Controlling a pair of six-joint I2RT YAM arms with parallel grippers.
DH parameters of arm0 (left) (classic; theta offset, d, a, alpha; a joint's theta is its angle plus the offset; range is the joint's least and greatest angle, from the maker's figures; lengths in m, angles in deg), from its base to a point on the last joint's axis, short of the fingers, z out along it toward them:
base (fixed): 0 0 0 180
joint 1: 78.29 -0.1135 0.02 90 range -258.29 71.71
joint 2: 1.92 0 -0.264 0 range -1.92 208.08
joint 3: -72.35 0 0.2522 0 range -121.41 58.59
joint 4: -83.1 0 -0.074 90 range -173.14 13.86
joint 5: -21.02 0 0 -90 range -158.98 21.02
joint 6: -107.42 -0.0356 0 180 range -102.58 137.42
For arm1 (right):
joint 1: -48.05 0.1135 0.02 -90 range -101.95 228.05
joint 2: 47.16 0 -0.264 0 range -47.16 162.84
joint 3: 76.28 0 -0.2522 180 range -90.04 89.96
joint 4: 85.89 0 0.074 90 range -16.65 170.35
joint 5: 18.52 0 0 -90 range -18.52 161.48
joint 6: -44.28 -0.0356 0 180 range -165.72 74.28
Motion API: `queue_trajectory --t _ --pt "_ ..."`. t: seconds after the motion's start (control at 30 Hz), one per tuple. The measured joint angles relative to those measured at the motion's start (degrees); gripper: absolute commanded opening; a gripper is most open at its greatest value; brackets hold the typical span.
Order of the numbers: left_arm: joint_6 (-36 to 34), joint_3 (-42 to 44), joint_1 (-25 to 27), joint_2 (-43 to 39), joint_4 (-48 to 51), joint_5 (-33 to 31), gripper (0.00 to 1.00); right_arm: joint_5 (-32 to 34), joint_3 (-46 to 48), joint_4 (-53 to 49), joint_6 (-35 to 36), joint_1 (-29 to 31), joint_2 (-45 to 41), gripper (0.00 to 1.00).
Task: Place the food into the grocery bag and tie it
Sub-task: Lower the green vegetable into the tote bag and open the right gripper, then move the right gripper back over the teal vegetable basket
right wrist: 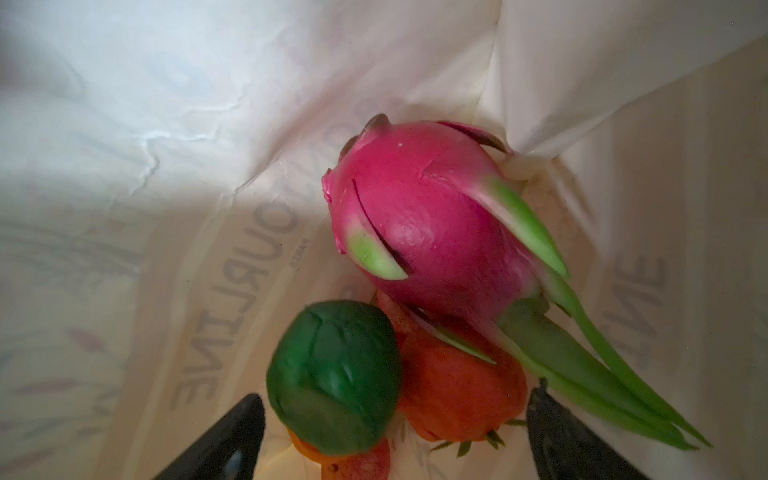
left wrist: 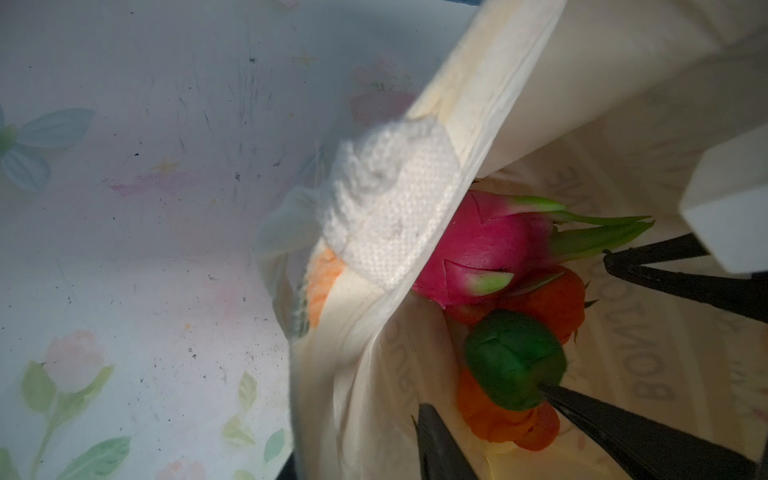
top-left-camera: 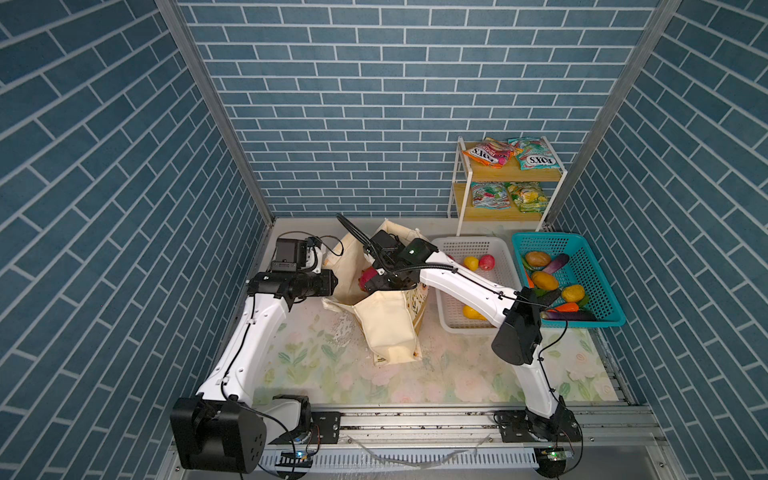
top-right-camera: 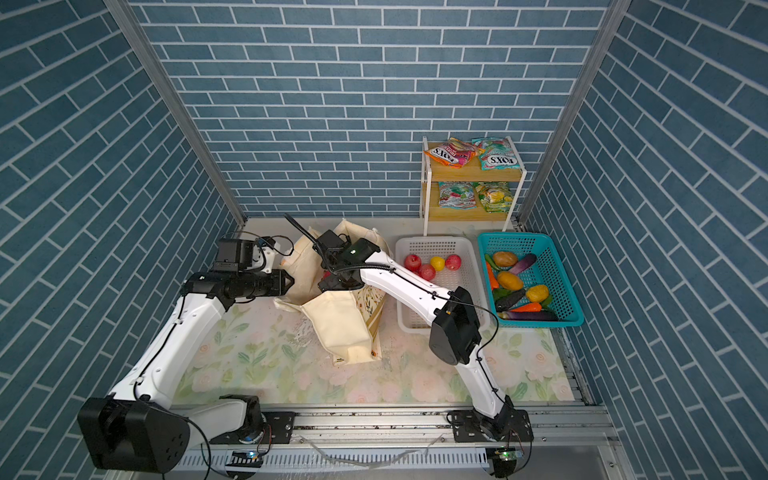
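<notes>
The cream grocery bag point(top-left-camera: 386, 324) stands open mid-table. My left gripper point(left wrist: 361, 440) is shut on its rim beside the white woven handle patch point(left wrist: 395, 208), with fabric running between its jaws and its outer finger mostly hidden. My right gripper point(right wrist: 395, 432) is down inside the bag, open, with nothing between its fingers point(right wrist: 232, 436). Below it lies food: a pink dragon fruit point(right wrist: 424, 216), a green pepper point(right wrist: 332, 374) and a red-orange fruit point(right wrist: 457, 386). In both top views the right wrist hides most of the bag's mouth; a bit of dragon fruit point(top-left-camera: 366, 275) shows.
A white basket point(top-left-camera: 469, 240) right of the bag holds yellow and red fruit. Right of it, a teal basket point(top-left-camera: 544, 236) is full of vegetables. A two-tier shelf point(top-left-camera: 511, 176) at the back right carries FOX'S packets point(top-left-camera: 488, 153).
</notes>
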Motion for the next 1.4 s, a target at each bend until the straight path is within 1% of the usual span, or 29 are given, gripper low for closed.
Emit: queue_trajectory --t 0.2,0.27,0.33,0.47,0.63,0.73,0.8,0.9,0.97,1.1,1.23,1.4 --pt "0.0 0.0 0.0 0.0 0.0 0.0 0.37 2.3 -1.9 -0.3 0.7 0.7 -1.5 0.99" --pt "0.0 0.0 0.0 0.0 0.0 0.0 0.37 3.8 -1.7 0.1 1.0 1.3 -3.8 0.99" --pt "0.0 0.0 0.0 0.0 0.0 0.0 0.37 5.6 -0.3 2.4 1.2 2.3 -8.1 0.98" --pt "0.0 0.0 0.0 0.0 0.0 -0.2 0.37 8.8 7.7 11.1 2.0 4.0 -21.3 0.98" --pt "0.0 0.0 0.0 0.0 0.0 -0.2 0.37 15.2 23.0 26.9 2.6 4.4 -39.1 0.98" --pt "0.0 0.0 0.0 0.0 0.0 -0.2 0.37 20.3 30.5 33.7 3.4 3.7 -45.3 0.98" --pt "0.0 0.0 0.0 -0.1 0.0 -0.2 0.37 23.0 33.8 36.0 4.0 2.5 -47.4 0.98" --pt "0.0 0.0 0.0 -0.1 0.0 -0.2 0.37 25.6 37.0 36.3 4.0 -1.8 -49.0 0.98" --pt "0.0 0.0 0.0 -0.1 0.0 -0.2 0.37 26.3 39.2 35.8 3.8 -6.5 -50.2 0.98" --pt "0.0 0.0 0.0 -0.3 0.0 -0.2 0.37 26.7 45.1 33.4 2.9 -17.8 -54.4 0.98" --pt "0.0 0.0 0.0 -0.5 0.0 -0.2 0.37 26.1 49.9 31.8 2.3 -27.6 -57.6 0.98" --pt "0.0 0.0 0.0 -0.5 0.0 -0.2 0.37 23.4 53.9 30.2 1.0 -37.9 -57.8 0.98"
